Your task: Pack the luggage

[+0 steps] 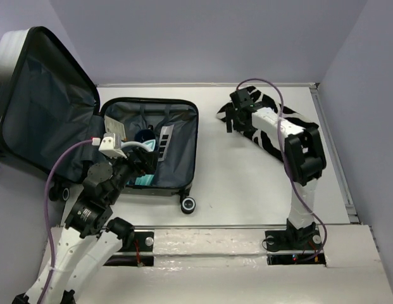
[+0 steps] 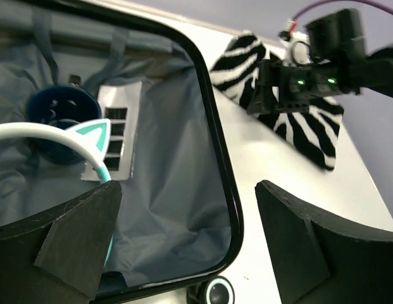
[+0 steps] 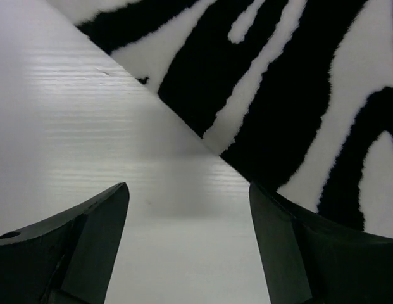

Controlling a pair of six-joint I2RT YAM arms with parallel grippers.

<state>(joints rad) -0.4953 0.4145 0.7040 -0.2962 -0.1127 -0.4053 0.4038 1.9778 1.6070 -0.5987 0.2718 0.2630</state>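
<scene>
On the left side of the white table you can see the luggage. It lies wide open. Its lid leans back to the far left, and one black wheel sticks out at the near corner. The inside is lined with grey cloth.

Your left gripper hangs over the open luggage. Look at the left wrist view: its two black fingers are far apart and nothing is between them. Under it you can see a white headband with a teal cat ear, a round blue thing and a shiny silver packet. All three lie inside the luggage, on the grey cloth.

Your right gripper is far from the luggage, over on the right side of the table. It is low, at the edge of the zebra pouch. From the right wrist view, its fingers are apart too. Only bare table shows between them. The zebra pouch lies flat on the table, just past the right finger. You cannot tell if that finger touches it.
</scene>
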